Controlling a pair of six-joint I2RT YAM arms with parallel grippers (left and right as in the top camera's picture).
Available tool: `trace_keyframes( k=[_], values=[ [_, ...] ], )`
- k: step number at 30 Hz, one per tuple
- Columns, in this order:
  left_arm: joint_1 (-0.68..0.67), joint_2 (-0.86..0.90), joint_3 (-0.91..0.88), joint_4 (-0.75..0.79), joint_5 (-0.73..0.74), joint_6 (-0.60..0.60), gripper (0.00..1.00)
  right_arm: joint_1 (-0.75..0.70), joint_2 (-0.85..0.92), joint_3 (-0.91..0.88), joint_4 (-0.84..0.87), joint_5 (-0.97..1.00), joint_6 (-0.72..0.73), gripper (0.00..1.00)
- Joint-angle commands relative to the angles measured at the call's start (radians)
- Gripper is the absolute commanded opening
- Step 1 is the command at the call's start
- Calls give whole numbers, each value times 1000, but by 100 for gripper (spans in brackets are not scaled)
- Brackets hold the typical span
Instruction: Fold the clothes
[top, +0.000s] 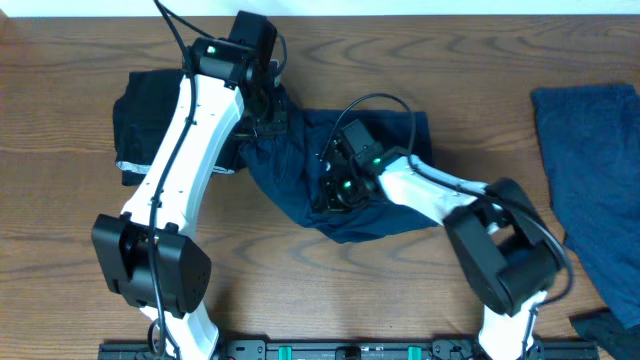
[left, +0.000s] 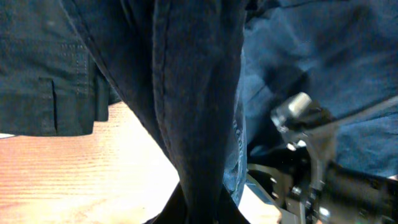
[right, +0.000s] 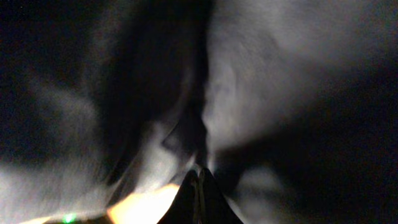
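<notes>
A navy-blue garment (top: 290, 170) lies bunched at the table's middle. My left gripper (top: 268, 118) is shut on its upper left edge; in the left wrist view the dark cloth (left: 193, 93) runs up out of the gripper (left: 202, 208). My right gripper (top: 333, 190) is sunk into the garment's centre. In the right wrist view it (right: 199, 177) is shut, with a fold of cloth (right: 261, 81) rising from the tips. A black piece with a white edge strip (top: 145, 105) lies at the left, partly under the left arm.
Another blue garment (top: 590, 150) lies spread along the right edge of the table, and a dark scrap (top: 610, 325) sits at the front right corner. The right arm's wrist (left: 311, 155) shows close by in the left wrist view. Bare wood (top: 330, 290) runs along the front.
</notes>
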Motion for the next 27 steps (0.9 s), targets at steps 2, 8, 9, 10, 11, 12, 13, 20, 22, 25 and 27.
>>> trace_keyframes(
  k=[2,8,9,10,11,12,13,20,22,25,27],
  values=[
    [-1,-10,90,-32,-4,16,6,-95,-179,0,-95,124,-55,1],
    [-1,-9,101,-56,-4,16,6,-238,-298,0,-378,367,-105,1],
    [-1,-9,101,-56,-4,15,6,-256,-299,0,-419,420,-105,1],
    [-1,-9,101,-55,-4,15,6,-269,-298,-1,-448,457,-105,1],
    [-1,-9,101,-55,-4,15,6,-280,-293,-4,-467,486,-105,1],
    [-1,-9,101,-55,-4,15,6,-289,-288,-9,-483,502,-105,1],
    [-1,-9,101,-55,-4,15,6,-296,-283,-18,-485,506,-108,1],
    [-1,-9,101,-57,-5,16,6,-321,-272,-101,-407,576,-113,1],
    [-1,-8,101,-56,-5,16,6,-327,-272,-138,-354,579,-113,1],
    [-1,-8,101,-55,-5,15,6,-337,-272,-189,-284,599,-113,1],
    [-1,-8,101,-55,-5,15,6,-343,-272,-225,-226,603,-113,1]
  ],
)
